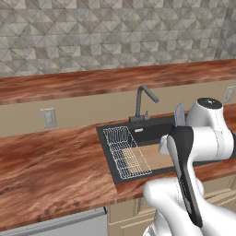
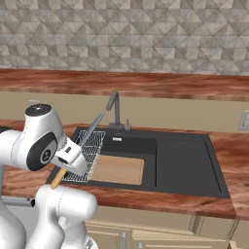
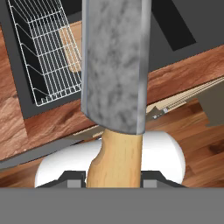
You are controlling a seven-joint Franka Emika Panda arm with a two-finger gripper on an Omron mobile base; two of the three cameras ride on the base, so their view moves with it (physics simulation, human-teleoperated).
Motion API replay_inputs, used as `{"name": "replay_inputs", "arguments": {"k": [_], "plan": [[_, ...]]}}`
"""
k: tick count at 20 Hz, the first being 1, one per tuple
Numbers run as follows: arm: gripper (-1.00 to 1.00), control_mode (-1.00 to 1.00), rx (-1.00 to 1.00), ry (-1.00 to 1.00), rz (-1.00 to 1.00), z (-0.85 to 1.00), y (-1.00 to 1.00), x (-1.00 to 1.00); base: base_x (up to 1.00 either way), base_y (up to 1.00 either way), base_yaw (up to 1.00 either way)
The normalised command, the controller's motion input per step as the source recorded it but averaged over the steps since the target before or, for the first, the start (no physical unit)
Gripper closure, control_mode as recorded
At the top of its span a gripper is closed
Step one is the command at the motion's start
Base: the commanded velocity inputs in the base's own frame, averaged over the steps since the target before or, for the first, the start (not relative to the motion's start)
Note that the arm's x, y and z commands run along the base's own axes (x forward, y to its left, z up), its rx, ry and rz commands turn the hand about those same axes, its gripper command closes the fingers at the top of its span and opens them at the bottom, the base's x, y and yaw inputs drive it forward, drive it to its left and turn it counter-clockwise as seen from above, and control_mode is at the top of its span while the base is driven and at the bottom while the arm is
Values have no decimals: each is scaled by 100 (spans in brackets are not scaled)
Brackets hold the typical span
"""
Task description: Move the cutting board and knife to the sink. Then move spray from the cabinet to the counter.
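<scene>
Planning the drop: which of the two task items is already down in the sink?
The cutting board; it lies flat in the sink basin beside the wire rack. The knife is held in the gripper.

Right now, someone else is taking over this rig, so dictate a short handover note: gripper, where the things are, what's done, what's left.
Gripper: shut on the knife, held by its yellow handle, blade pointing up over the front left of the sink.
Cutting board: lying flat in the sink's left basin, partly under the wire rack.
Done: board is in the sink.
Left: lower the knife into the sink and let go. Then fetch the spray from the cabinet and set it on the counter. The spray is out of sight from here.
</scene>
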Motion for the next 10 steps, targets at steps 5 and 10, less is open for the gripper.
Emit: {"name": "replay_inputs", "arguments": {"k": [5,10], "plan": [[100,-100,0,2,0,0,-2,4,22,-6,-11],[100,-100,1,4,1,0,-17,25,0,0,0]]}}
